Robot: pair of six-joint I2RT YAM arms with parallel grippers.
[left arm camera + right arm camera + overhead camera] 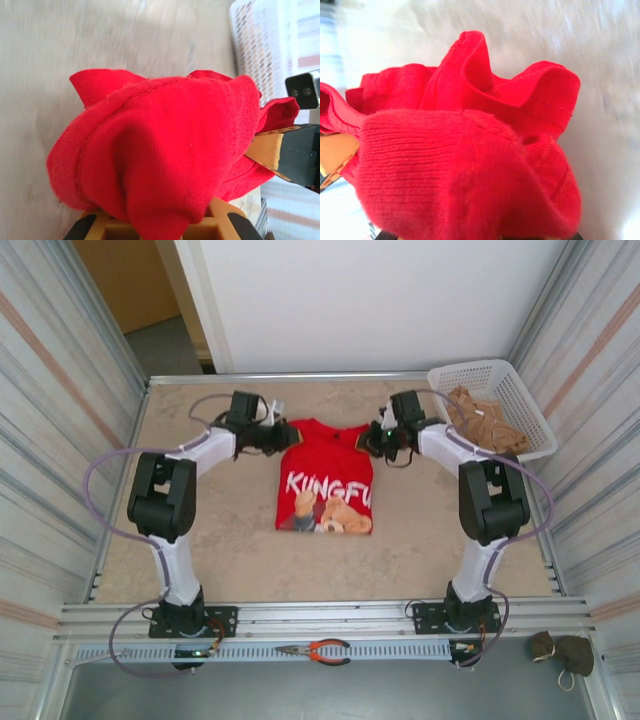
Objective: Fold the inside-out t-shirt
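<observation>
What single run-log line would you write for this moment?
left gripper: shut on t-shirt far-left edge | right gripper: shut on its far-right edge | print: facing up

T-shirt (165, 150) bunched over the left gripper (220, 222)
Red cloth hid the closed fingers, with only the yellow base showing beneath. Ahead and to the right, the right gripper (265, 150) met the same cloth, with a white basket (260, 45) beyond.

White basket (527, 408) with tan cloth (482, 420); pliers (318, 650)
</observation>
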